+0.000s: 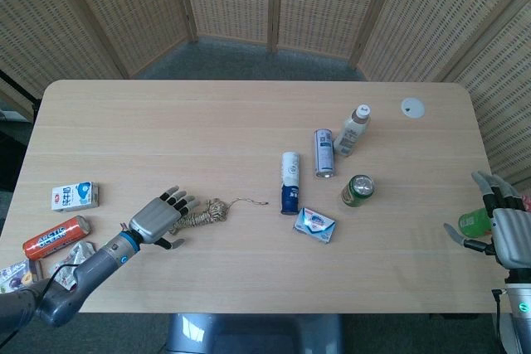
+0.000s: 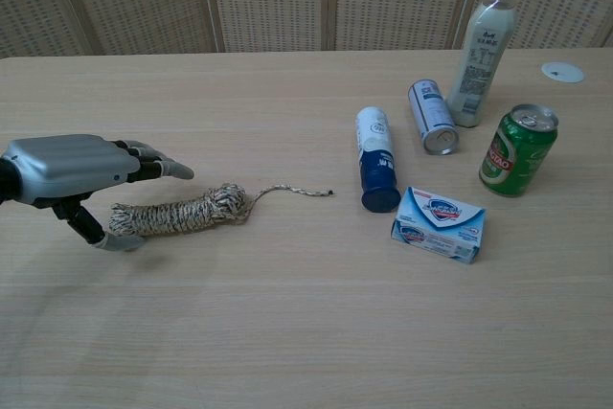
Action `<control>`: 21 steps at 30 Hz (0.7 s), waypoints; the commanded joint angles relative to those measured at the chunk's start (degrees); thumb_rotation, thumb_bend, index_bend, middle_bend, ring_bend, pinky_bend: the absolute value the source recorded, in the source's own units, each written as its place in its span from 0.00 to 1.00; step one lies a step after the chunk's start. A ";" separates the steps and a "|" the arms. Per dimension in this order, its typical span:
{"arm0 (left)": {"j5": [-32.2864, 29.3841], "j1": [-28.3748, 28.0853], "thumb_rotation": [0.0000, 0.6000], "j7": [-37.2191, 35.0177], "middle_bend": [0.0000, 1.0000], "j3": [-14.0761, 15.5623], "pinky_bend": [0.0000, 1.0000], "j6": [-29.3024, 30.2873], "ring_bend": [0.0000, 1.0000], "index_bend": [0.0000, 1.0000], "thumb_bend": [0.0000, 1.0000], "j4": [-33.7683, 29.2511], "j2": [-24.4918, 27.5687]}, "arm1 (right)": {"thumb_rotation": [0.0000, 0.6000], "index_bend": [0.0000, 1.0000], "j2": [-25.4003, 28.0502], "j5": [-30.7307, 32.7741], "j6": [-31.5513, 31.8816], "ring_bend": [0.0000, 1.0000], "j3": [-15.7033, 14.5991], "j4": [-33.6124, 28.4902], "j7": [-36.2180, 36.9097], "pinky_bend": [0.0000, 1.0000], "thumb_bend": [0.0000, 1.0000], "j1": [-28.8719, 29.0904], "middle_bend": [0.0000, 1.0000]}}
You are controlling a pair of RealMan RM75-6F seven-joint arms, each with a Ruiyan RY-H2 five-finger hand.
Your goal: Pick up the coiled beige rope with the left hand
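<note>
The coiled beige rope (image 1: 203, 215) (image 2: 180, 212) lies on the table, its loose tail running right toward a blue-and-white bottle. My left hand (image 1: 157, 220) (image 2: 69, 168) is over the coil's left end, palm down. Its fingers (image 2: 158, 168) are spread just above the rope and its thumb (image 2: 107, 240) sits low on the near side. Nothing is gripped. My right hand (image 1: 504, 228) hangs off the table's right edge with fingers apart; a green object (image 1: 472, 222) shows beside it.
Right of the rope lie the blue-and-white bottle (image 2: 376, 171), a soap box (image 2: 441, 224), a green can (image 2: 517, 148), a silver can (image 2: 431, 117) and a tall bottle (image 2: 484, 45). A milk carton (image 1: 75, 196), red can (image 1: 54, 236) and packets (image 1: 17, 273) sit far left.
</note>
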 commanded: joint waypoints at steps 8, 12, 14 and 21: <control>-1.99 1.07 0.65 4.45 0.09 -2.10 0.00 0.41 0.00 0.00 0.36 2.56 -3.83 | 0.58 0.00 0.09 0.73 0.65 0.00 -0.25 0.69 1.47 0.00 0.24 -1.02 0.03; -3.58 0.82 0.66 6.59 0.10 -2.67 0.00 -0.87 0.00 0.00 0.36 3.06 -5.16 | 0.58 0.00 0.18 0.82 0.90 0.00 -0.32 1.08 2.16 0.00 0.24 -1.38 0.03; -4.18 0.81 0.68 7.23 0.11 -3.00 0.00 -1.07 0.02 0.02 0.36 3.25 -5.70 | 0.57 0.00 0.16 0.85 1.10 0.00 -0.33 1.21 2.36 0.00 0.25 -1.55 0.03; -6.63 0.84 0.92 9.40 0.28 -4.39 0.18 -1.17 0.25 0.14 0.36 4.04 -7.55 | 0.57 0.00 -0.09 1.60 1.60 0.00 -0.17 1.96 3.64 0.00 0.25 -2.31 0.03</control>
